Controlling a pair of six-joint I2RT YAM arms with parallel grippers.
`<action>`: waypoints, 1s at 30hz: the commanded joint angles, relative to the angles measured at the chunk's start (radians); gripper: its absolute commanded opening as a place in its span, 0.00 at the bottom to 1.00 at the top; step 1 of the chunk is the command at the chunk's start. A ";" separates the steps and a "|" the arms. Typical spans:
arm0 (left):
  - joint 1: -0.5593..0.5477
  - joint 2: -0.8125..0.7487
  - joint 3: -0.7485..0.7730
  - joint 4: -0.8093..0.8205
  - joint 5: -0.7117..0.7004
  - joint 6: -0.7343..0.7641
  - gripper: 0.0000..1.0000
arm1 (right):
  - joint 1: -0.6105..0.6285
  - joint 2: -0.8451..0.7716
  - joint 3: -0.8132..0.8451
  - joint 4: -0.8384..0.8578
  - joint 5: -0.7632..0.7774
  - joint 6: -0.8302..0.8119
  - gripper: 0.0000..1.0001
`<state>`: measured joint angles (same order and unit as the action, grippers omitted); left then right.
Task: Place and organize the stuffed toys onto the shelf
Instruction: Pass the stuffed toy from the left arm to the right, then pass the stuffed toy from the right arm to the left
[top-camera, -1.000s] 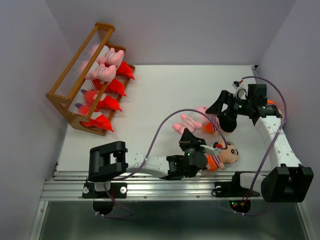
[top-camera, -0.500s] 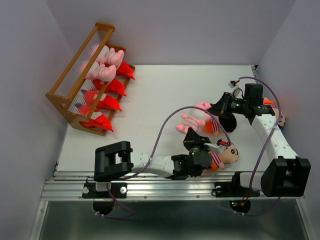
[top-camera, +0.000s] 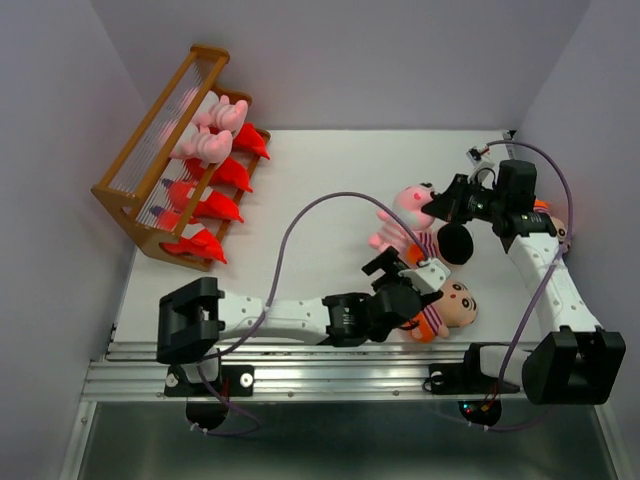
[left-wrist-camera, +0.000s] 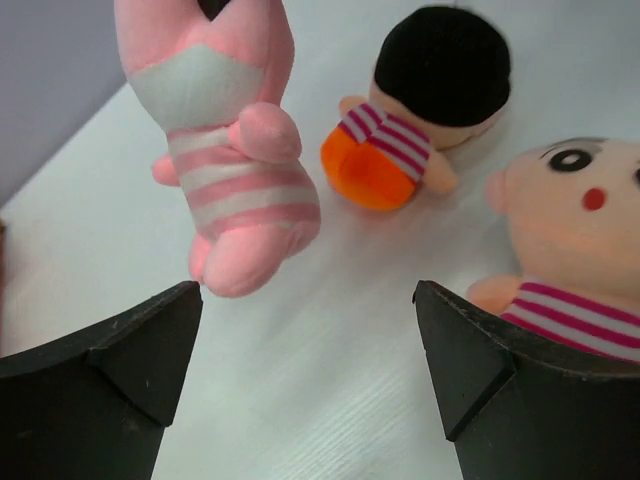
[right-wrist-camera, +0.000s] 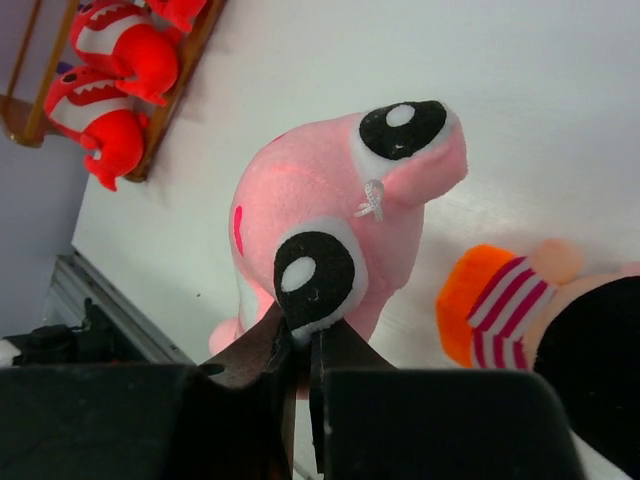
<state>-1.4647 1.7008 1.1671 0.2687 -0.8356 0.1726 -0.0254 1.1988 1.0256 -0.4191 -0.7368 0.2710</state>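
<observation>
My right gripper (right-wrist-camera: 305, 352) is shut on the head of a pink striped pig (right-wrist-camera: 350, 215), pinching it just below one black eye. The pig (top-camera: 400, 218) hangs above the table in front of that gripper (top-camera: 436, 206). My left gripper (left-wrist-camera: 305, 370) stands open over bare table, with the pig's body (left-wrist-camera: 232, 150) hanging just beyond it. One boy doll (left-wrist-camera: 585, 235) lies at its right finger, another (left-wrist-camera: 425, 105) lies face down farther off. The shelf (top-camera: 150, 165) at far left holds two pigs (top-camera: 212, 128) and several red monsters (top-camera: 225, 190).
A third boy doll (top-camera: 548, 218) peeks out behind the right arm near the right wall. The left arm (top-camera: 290, 318) stretches across the front of the table. Cables loop over both arms. The metal rail (top-camera: 300, 380) runs along the near edge.
The right gripper has shut on the pig's head and lifted it up and back. The left gripper's jaws have opened and the gripper has turned.
</observation>
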 joint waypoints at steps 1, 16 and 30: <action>0.059 -0.206 -0.036 -0.033 0.266 -0.322 0.99 | -0.028 -0.024 0.057 0.128 0.050 -0.113 0.01; 0.394 -0.452 -0.293 0.065 0.899 -0.611 0.99 | -0.139 0.085 0.090 0.137 -0.620 -0.230 0.01; 0.480 -0.398 -0.330 0.147 1.003 -0.641 0.94 | -0.139 0.033 0.059 0.131 -0.713 -0.231 0.01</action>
<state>-0.9958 1.3430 0.8455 0.3637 0.1532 -0.4660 -0.1577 1.2724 1.0592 -0.3279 -1.3769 0.0444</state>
